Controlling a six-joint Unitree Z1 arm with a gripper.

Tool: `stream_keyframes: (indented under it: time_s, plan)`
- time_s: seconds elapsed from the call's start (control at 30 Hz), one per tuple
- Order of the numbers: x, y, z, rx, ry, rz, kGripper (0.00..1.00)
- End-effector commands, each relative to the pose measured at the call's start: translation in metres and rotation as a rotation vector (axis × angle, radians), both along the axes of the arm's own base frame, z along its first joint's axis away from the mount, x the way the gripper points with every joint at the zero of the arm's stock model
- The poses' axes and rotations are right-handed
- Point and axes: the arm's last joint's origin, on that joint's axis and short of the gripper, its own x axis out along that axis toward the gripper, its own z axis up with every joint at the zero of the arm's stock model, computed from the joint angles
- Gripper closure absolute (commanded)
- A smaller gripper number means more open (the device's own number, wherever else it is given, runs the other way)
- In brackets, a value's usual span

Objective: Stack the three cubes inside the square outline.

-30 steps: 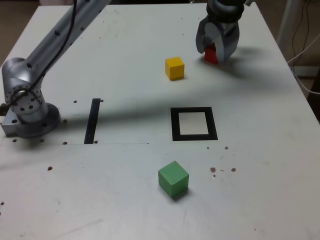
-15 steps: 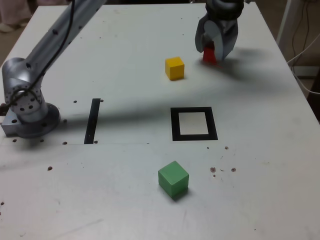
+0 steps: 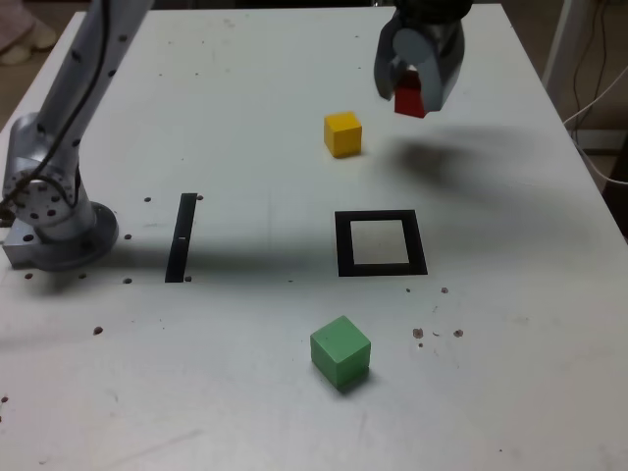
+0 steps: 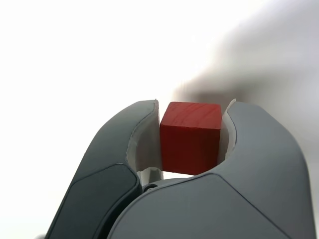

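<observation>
Gripper (image 3: 410,93) w/ red cube (image 3: 410,100) now up off tbl (image 3: 245,343), was on it.

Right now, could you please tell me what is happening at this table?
The robot arm holds the red cube in its hand, lifted off the table. The task is to stack three cubes inside the black square. The square has nothing in it at this moment. The yellow cube and the green cube both sit on the table outside it, on opposite sides, so no stack is started.
</observation>
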Motion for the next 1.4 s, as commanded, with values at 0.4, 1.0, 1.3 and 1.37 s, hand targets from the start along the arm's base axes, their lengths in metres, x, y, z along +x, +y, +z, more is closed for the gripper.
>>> stream_keyframes:
  time_s: [0.4, 1.0, 1.3, 1.37]
  plan:
    - [-0.047, -0.079, 0.011, -0.012, 0.003, 0.227, 0.68]
    - [-0.055, -0.139, -0.011, -0.111, 0.045, 0.421, 0.68]
    - [-0.045, -0.147, -0.033, -0.132, 0.068, 0.453, 0.68]
    - [-0.042, -0.148, -0.037, -0.136, 0.07, 0.452, 0.68]
